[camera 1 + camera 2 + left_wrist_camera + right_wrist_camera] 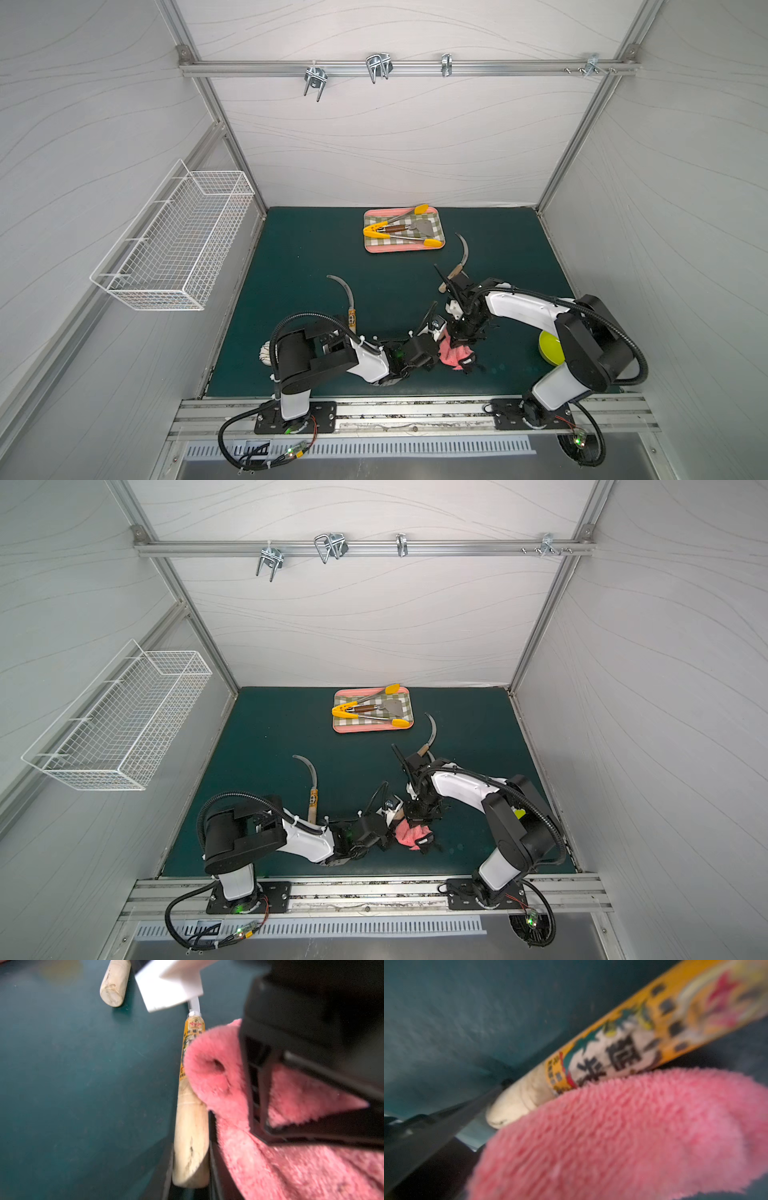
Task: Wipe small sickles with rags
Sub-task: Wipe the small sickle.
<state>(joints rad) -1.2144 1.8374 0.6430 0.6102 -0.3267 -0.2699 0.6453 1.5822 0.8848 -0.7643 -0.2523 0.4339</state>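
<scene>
Where the wire basket [174,237] hangs on the left wall, the green surface [311,257] beside it carries the first sickle [352,318]. It lies flat, blade pointing away from the arm bases, with an orange label band on the handle. Further back, the pink-rimmed tray [403,249] holds yellow-tipped tongs [409,238] and a spatula [411,227]. The left gripper [191,1176] is clamped on the butt end of the second sickle [191,1126], whose labelled handle sits low over the surface. Its blade is mostly hidden behind a white part of the right arm. The pink rag [291,1167] is pressed against the side of that handle. The right gripper [460,341] is closed on the rag from above. The third sickle [466,253] lies on the surface beyond the right wrist, near the tray's right corner. A yellow bowl [548,347] sits partly under the right arm.
</scene>
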